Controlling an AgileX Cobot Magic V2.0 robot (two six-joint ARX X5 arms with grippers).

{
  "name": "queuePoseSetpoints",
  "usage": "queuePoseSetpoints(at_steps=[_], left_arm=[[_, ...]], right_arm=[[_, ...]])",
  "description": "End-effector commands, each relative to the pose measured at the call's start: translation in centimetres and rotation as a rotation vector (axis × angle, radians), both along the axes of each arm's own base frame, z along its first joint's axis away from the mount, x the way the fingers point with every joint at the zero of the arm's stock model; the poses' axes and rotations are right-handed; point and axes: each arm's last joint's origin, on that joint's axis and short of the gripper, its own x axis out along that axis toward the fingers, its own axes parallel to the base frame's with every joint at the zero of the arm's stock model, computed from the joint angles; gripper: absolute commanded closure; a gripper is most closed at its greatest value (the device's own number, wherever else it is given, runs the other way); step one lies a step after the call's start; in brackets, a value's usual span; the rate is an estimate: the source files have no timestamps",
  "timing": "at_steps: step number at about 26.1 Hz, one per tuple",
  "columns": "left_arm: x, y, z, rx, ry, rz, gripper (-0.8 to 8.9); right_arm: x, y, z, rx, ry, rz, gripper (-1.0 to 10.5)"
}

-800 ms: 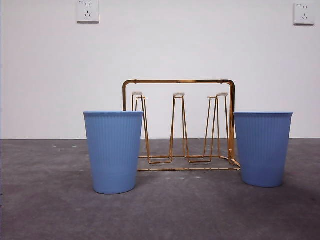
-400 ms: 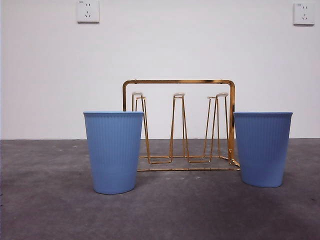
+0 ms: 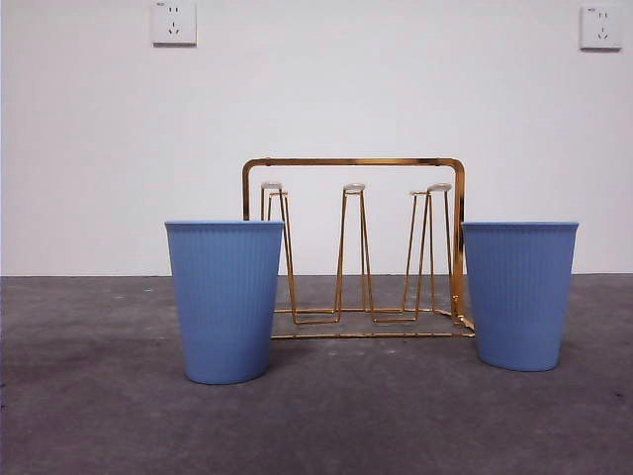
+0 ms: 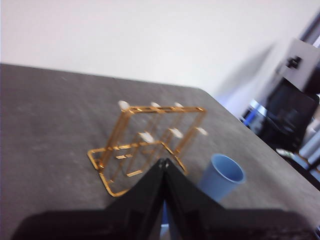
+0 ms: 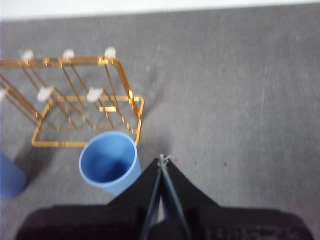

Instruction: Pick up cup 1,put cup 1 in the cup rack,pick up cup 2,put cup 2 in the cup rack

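Note:
Two ribbed blue cups stand upright on the grey table. In the front view the left cup (image 3: 226, 302) and the right cup (image 3: 519, 295) flank the gold wire cup rack (image 3: 353, 247), which stands a little behind them with nothing on its white-tipped pegs. My left gripper (image 4: 164, 163) is shut and empty, held above the table short of the rack (image 4: 145, 145), with one blue cup (image 4: 222, 175) off to the side. My right gripper (image 5: 162, 159) is shut and empty, held high above the table, clear of the right cup (image 5: 107, 161) and the rack (image 5: 75, 95). Neither arm shows in the front view.
The other blue cup (image 5: 7, 175) shows at the edge of the right wrist view. A white wall with two sockets (image 3: 174, 22) stands behind the table. Dark equipment (image 4: 290, 120) lies beyond the table's far corner in the left wrist view.

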Motion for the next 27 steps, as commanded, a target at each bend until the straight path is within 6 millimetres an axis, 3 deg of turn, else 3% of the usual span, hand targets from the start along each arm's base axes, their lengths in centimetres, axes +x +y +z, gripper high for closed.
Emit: queuePoseSetpoints(at_steps=[1, 6, 14, 16, 17, 19, 20, 23, 27], left_arm=[[0.3, 0.0, 1.2, 0.055, 0.016, -0.039, 8.19], [1.1, -0.3, 2.8, 0.139, 0.101, -0.106, 8.19], [2.3, -0.9, 3.6, 0.182, 0.153, -0.193, 8.03], [2.6, -1.1, 3.6, 0.180, 0.165, -0.205, 6.72], [2.7, -1.1, 3.6, 0.179, 0.169, -0.210, 5.54], [2.8, -1.3, 3.6, 0.171, 0.180, -0.230, 1.47], [2.8, -1.5, 3.8, 0.161, 0.177, -0.262, 0.91], [3.0, -2.0, 4.7, 0.142, 0.147, -0.335, 0.91], [3.4, -2.7, 6.0, 0.129, 0.119, -0.420, 0.92]], right_arm=[[0.4, 0.0, 1.3, -0.038, 0.043, 0.031, 9.6], [1.4, 0.2, 2.2, 0.001, 0.116, 0.089, 9.6], [1.6, 0.3, 2.2, 0.018, 0.128, 0.120, 9.4], [1.6, 0.3, 2.2, 0.018, 0.121, 0.120, 8.7], [1.7, 0.3, 2.3, 0.019, 0.117, 0.121, 8.0], [1.7, 0.3, 2.4, 0.038, 0.113, 0.132, 5.6], [1.6, 0.4, 2.5, 0.049, 0.108, 0.146, 4.2], [2.2, 0.4, 2.7, 0.059, 0.114, 0.156, 3.8], [4.9, 0.5, 1.9, 0.112, 0.212, 0.154, 3.8]])
